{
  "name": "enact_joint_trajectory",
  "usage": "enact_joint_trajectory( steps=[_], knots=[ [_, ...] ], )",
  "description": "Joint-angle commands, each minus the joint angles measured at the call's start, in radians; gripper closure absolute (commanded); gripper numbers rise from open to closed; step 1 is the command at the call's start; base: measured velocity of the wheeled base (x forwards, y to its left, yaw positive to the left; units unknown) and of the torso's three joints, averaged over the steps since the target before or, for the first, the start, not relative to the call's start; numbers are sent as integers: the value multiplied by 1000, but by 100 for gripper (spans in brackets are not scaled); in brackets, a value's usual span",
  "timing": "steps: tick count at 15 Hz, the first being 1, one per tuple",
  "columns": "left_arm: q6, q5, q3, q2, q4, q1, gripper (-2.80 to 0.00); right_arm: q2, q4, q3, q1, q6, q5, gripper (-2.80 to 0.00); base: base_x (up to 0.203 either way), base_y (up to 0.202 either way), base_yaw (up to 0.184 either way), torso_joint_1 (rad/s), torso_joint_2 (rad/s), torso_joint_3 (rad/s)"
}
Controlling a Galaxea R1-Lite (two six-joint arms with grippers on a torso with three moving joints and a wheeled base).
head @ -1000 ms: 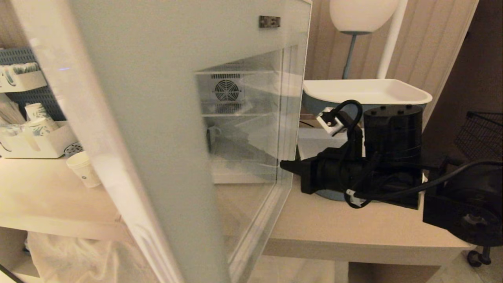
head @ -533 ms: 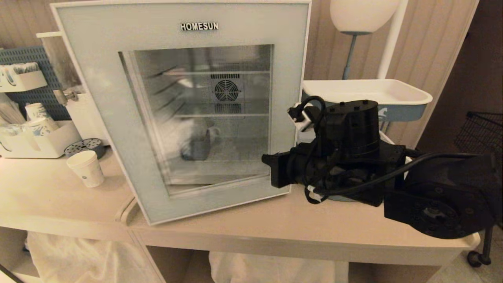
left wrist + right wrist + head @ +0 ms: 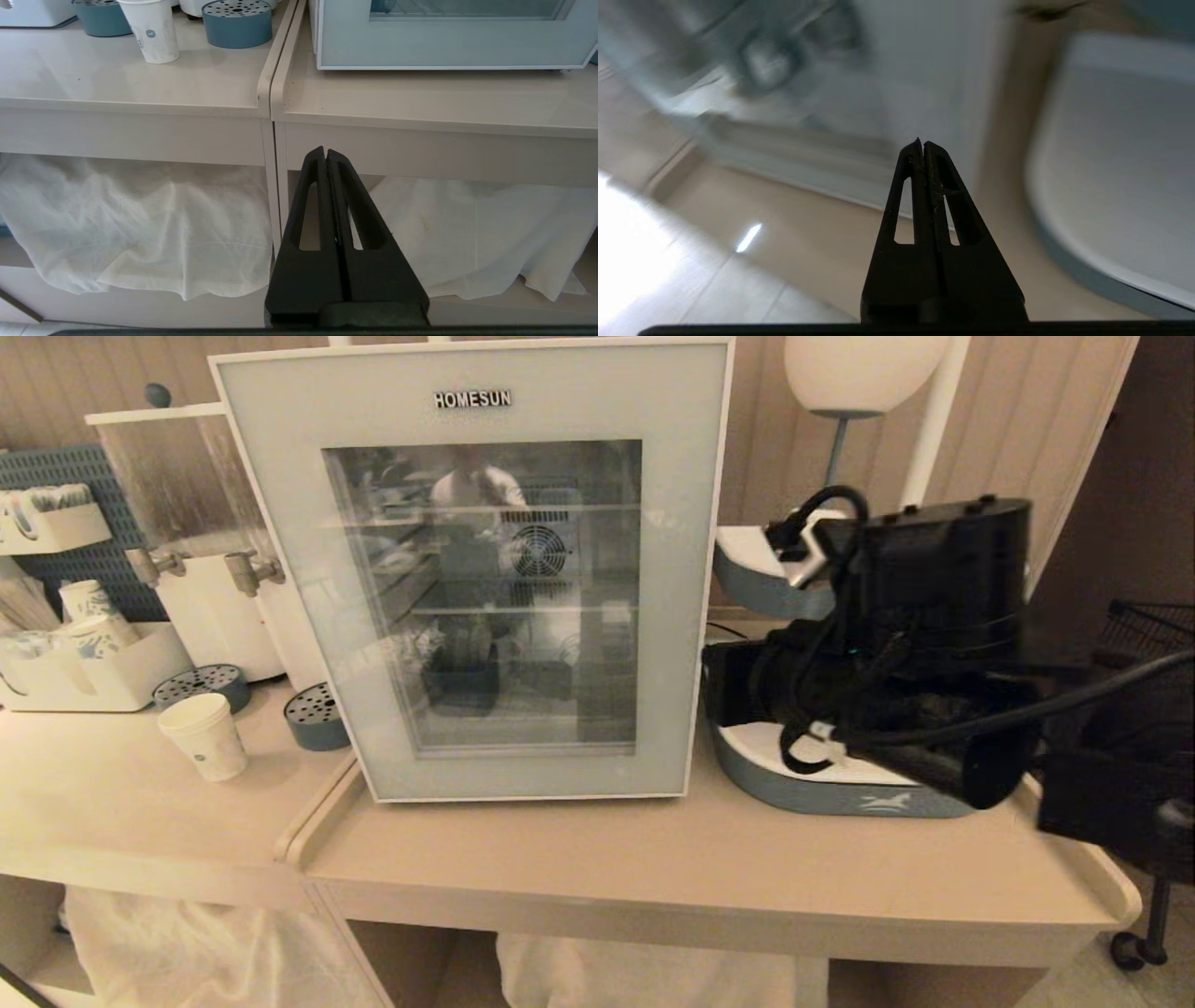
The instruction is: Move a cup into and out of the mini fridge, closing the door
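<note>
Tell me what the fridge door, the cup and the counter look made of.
Door: glass pane, going by its reflections, in a matte grey-blue frame, likely plastic or coated glass.
Cup: paper, matte white with a rolled rim.
Counter: smooth beige, faint sheen, probably laminate or plastic.

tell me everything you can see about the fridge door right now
The door is a pale grey-blue frame with a thin white edge around a large glass window, with raised "HOMESUN" lettering centred at the top. It looks shut, flat against the front of the mini fridge and upright, its bottom edge just above the beige counter. Through the glass, wire shelves and a round rear fan show behind reflections. Nothing touches it; the right gripper, shut, is off its right side.
</note>
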Motion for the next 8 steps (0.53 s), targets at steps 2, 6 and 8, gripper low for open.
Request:
enact_joint_trajectory(
  steps=[2,6,8],
  knots=[
    [0,0,0,-2,1,0,0,-269,104,49,-5,-6,-155,0,0,0,0,0,0,0],
    [0,0,0,-2,-1,0,0,-667,272,189,-221,-6,-405,0,0,0,0,0,0,0],
    [0,0,0,-2,1,0,0,-867,334,276,-413,-4,-453,0,0,0,0,0,0,0]
  ],
)
